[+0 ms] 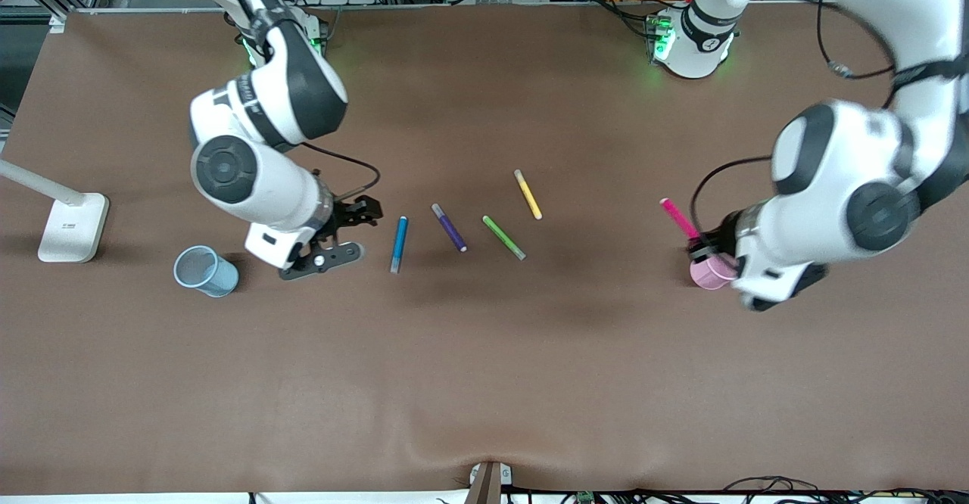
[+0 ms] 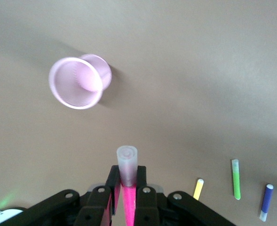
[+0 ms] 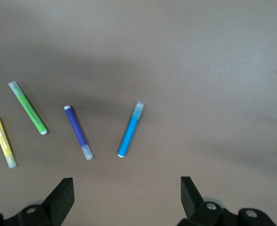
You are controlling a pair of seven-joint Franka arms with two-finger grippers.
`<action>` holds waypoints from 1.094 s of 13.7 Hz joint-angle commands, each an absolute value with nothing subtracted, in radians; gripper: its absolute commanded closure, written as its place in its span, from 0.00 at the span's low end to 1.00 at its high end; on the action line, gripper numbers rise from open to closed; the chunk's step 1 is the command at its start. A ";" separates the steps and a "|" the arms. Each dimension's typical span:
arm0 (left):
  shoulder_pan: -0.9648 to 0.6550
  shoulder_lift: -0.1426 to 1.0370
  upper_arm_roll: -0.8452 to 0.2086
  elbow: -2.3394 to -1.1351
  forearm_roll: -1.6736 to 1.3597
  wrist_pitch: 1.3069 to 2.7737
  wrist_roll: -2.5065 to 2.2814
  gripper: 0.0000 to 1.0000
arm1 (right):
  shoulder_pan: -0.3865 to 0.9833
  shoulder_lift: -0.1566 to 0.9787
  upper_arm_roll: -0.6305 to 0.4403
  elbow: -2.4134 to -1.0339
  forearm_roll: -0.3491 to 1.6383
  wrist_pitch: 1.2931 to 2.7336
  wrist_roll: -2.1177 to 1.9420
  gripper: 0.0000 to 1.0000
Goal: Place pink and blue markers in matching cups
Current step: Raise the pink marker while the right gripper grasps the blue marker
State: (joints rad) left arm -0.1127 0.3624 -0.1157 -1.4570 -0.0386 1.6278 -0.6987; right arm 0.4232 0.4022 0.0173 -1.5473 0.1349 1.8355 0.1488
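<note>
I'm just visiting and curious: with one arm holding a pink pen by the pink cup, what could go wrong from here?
The left gripper holds the pink marker tilted, and in the wrist view the pink cup sits off to one side, so a drop might miss or tip it. The open right gripper hangs beside the blue marker, which lies close to the purple marker; a careless grab could nudge that one.

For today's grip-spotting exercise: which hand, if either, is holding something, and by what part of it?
The left hand holds the pink marker near its pale capped end, over the pink cup. The right hand is open and holds nothing, above the table by the blue marker.
</note>
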 commanded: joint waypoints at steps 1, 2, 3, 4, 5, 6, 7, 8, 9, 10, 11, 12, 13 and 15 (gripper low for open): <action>-0.104 0.315 -0.115 -1.448 0.023 1.562 -0.678 1.00 | 0.439 0.474 0.011 -1.513 0.144 1.902 0.198 0.00; -0.106 0.314 -0.115 -1.447 0.044 1.554 -0.677 1.00 | 0.445 0.501 0.011 -1.513 0.149 1.963 0.195 0.00; -0.106 0.313 -0.115 -1.445 0.057 1.552 -0.678 1.00 | 0.455 0.521 0.014 -1.511 0.150 2.026 0.195 0.00; -0.104 0.308 -0.114 -1.445 0.064 1.551 -0.677 1.00 | 0.465 0.529 0.015 -1.514 0.159 2.081 0.186 0.00; -0.103 0.302 -0.114 -1.445 0.077 1.549 -0.675 1.00 | 0.483 0.540 0.015 -1.516 0.160 2.107 0.187 0.00; -0.106 0.304 -0.114 -1.445 0.103 1.549 -0.670 1.00 | 0.495 0.545 0.014 -1.519 0.160 2.102 0.198 0.00; -0.107 0.302 -0.124 -1.447 0.151 1.543 -0.660 1.00 | 0.497 0.542 0.014 -1.526 0.158 2.074 0.199 0.00; -0.121 0.304 -0.127 -1.447 0.196 1.528 -0.652 1.00 | 0.486 0.543 0.012 -1.523 0.155 2.015 0.201 0.00; -0.124 0.305 -0.129 -1.447 0.218 1.526 -0.650 1.00 | 0.471 0.545 0.009 -1.525 0.155 1.956 0.199 0.00; -0.124 0.307 -0.129 -1.447 0.221 1.526 -0.650 1.00 | 0.454 0.546 0.009 -1.523 0.150 1.939 0.196 0.00; -0.124 0.307 -0.129 -1.447 0.221 1.526 -0.649 1.00 | 0.450 0.549 0.009 -1.523 0.152 1.939 0.202 0.00; -0.126 0.307 -0.129 -1.447 0.221 1.523 -0.647 1.00 | 0.448 0.561 0.009 -1.522 0.150 1.942 0.215 0.00; -0.129 0.305 -0.139 -1.447 0.219 1.522 -0.649 1.00 | 0.446 0.572 0.009 -1.522 0.152 1.948 0.233 0.00; -0.149 0.307 -0.161 -1.451 0.221 1.506 -0.672 1.00 | 0.433 0.598 0.009 -1.522 0.158 1.986 0.239 0.00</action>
State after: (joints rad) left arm -0.1279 0.3075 -0.1450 -1.4551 0.1972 1.5361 -0.6613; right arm 0.4482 0.5631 0.0002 -1.5418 0.1453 1.9622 0.2131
